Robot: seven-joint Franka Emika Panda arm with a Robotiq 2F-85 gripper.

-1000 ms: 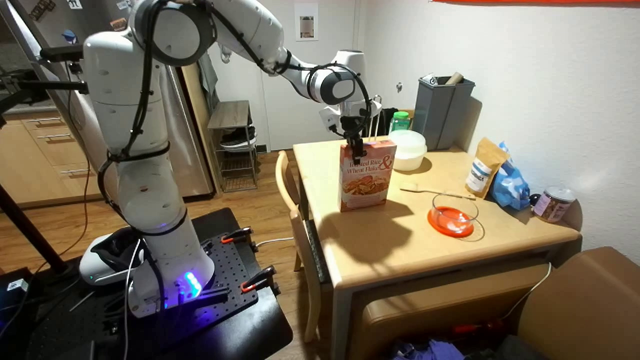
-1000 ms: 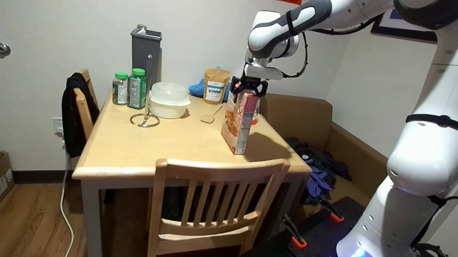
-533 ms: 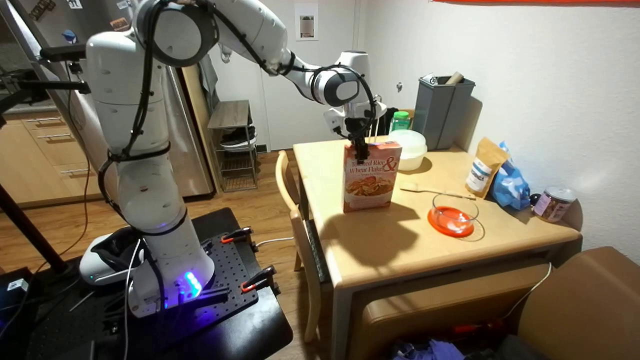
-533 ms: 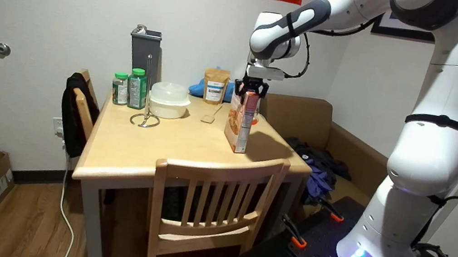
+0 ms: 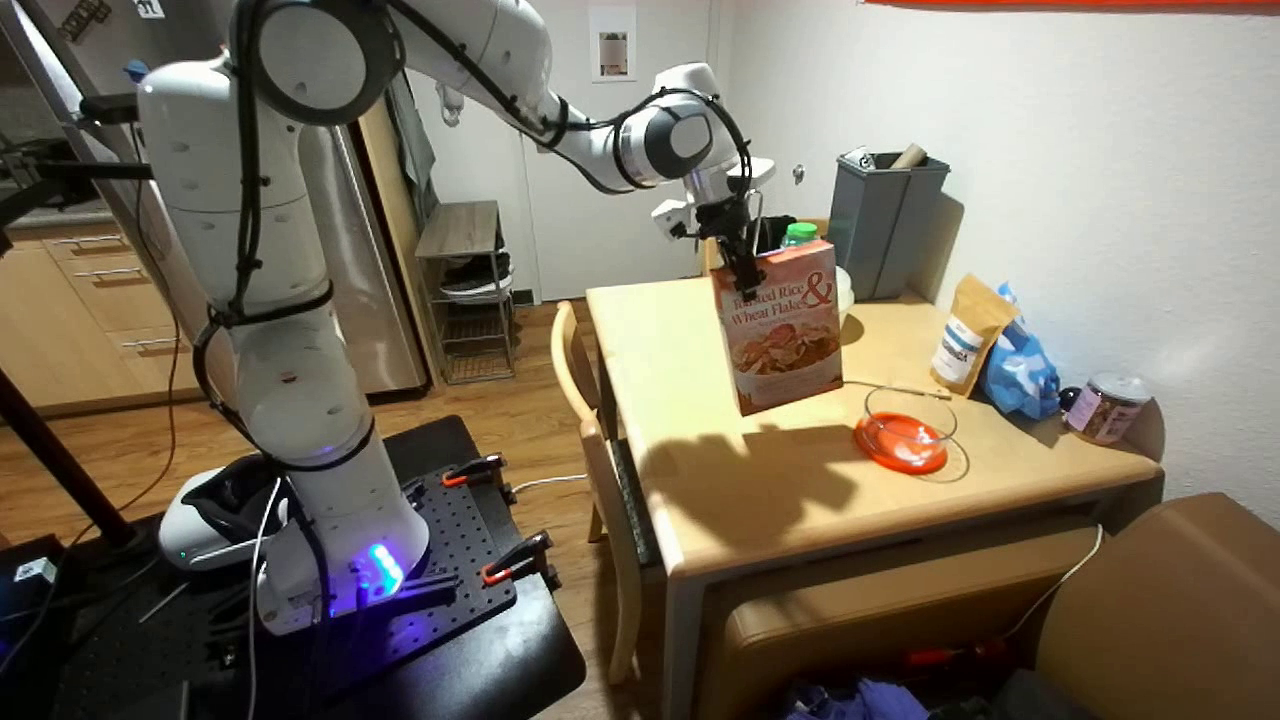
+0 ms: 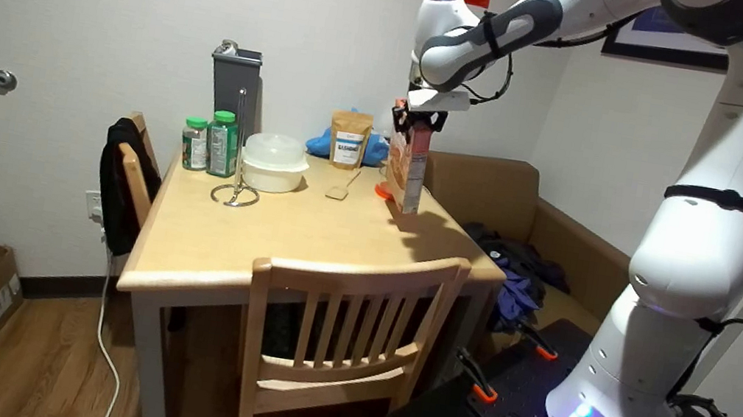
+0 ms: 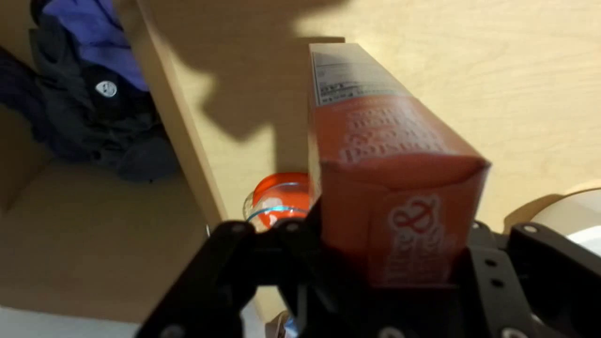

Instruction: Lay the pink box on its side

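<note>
Evidently, the pink box (image 5: 785, 320) hangs over the worktop (image 6: 263, 236), its base looking apart from the shadow (image 5: 750, 490) below. It is nearer the edge along the brown bench (image 5: 1150, 610) than the edge opposite, and between the edge with the wooden chair (image 6: 361, 274) and the edge by the wall (image 5: 1120, 200).

Its long axis is steep but off vertical: the top end leans toward the chair edge, the bottom end points down and toward the wall edge, and the base slopes, its chair-side corner lowest. One broad printed face looks toward the bench edge, the lettering right way up with lines climbing toward the wall; a narrow side looks toward the chair edge.

The gripper (image 6: 417, 126) slants the same way and pinches the box close to its top at the chair-side upper corner, with fingers on both broad faces; one finger (image 5: 742, 272) covers part of the title.

Along the wall edge, from the bench corner, are a squat jar (image 5: 1108, 408), a blue bag (image 5: 1020, 365) and a tan pouch (image 5: 970, 335), with a gray bin (image 5: 887, 230) toward the far corner. A clear bowl (image 5: 912, 428) with a red lid (image 5: 905, 464) beneath it lies between the box and the bench-and-wall corner. Two green-lidded jars (image 6: 223, 148) stand by the edge opposite the bench, a white container (image 6: 272, 178) just beside them.
</note>
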